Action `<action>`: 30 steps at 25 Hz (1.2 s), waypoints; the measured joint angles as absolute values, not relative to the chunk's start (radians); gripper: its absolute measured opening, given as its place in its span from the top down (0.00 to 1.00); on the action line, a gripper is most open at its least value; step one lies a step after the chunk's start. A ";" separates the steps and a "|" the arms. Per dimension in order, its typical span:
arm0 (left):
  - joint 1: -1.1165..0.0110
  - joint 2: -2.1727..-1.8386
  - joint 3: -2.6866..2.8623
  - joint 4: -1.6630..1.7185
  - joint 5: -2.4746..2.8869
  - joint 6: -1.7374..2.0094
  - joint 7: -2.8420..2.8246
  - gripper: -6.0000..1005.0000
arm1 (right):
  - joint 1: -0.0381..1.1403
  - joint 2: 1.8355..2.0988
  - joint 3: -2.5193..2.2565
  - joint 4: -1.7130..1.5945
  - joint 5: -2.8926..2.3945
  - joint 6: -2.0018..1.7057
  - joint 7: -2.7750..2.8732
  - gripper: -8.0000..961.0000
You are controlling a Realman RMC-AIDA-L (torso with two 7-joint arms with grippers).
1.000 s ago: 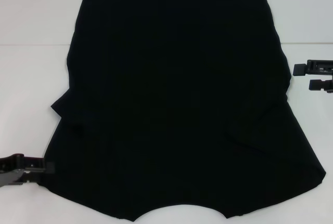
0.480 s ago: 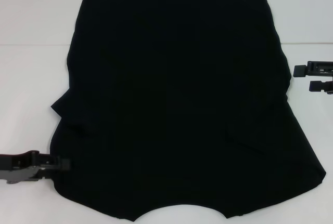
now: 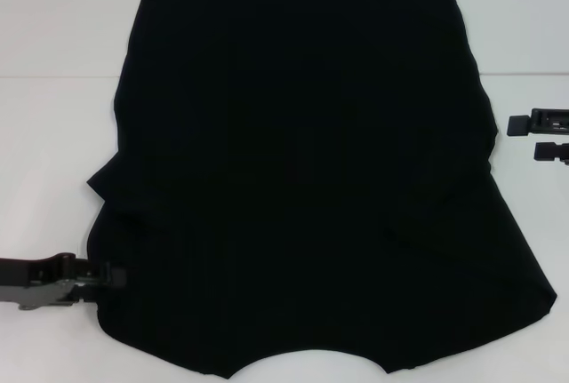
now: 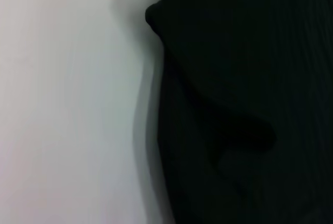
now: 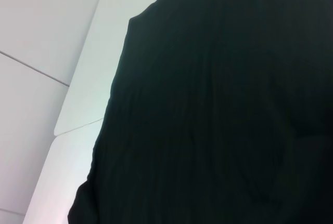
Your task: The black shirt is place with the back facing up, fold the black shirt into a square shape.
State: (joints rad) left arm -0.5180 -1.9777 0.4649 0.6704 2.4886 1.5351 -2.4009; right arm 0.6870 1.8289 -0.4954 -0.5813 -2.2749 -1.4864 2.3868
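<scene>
The left tool [image 3: 114,275] has slid inward since before, now touching the black shirt [image 3: 302,179] edge, seemingly narrow; the right tool [image 3: 517,137] waits apart, fingers spread.

Lab-like test bench, plain white table [image 3: 53,134] – bare white wall panels [image 5: 36,21]

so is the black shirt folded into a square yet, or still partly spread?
Partly folded, not square. The black shirt has both sleeves turned in, but its shoulder end flares wide. Left pincer sits at its edge; right pincer is apart, open.
</scene>
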 joint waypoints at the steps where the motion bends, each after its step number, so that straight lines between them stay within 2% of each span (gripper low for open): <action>1: -0.515 -1.976 0.465 0.670 2.490 1.535 -2.402 0.43 | 0.687 1.829 -0.495 -0.581 -2.275 -1.486 2.387 0.02; 19: -0.509 -1.979 0.468 0.684 2.508 1.534 -2.415 0.44 | 0.687 1.828 -0.494 -0.581 -2.275 -1.489 2.387 0.02; 25: -0.509 -1.981 0.470 0.694 2.510 1.538 -2.418 0.61 | 0.686 1.827 -0.493 -0.581 -2.275 -1.491 2.387 0.02; 30: -0.510 -1.978 0.471 0.686 2.511 1.535 -2.418 0.72 | 0.686 1.827 -0.492 -0.581 -2.275 -1.497 2.387 0.04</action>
State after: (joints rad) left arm -0.5099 -1.9776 0.4709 0.6857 2.5111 1.5353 -2.4178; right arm 0.6859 1.8270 -0.4924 -0.5813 -2.2748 -1.4971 2.3868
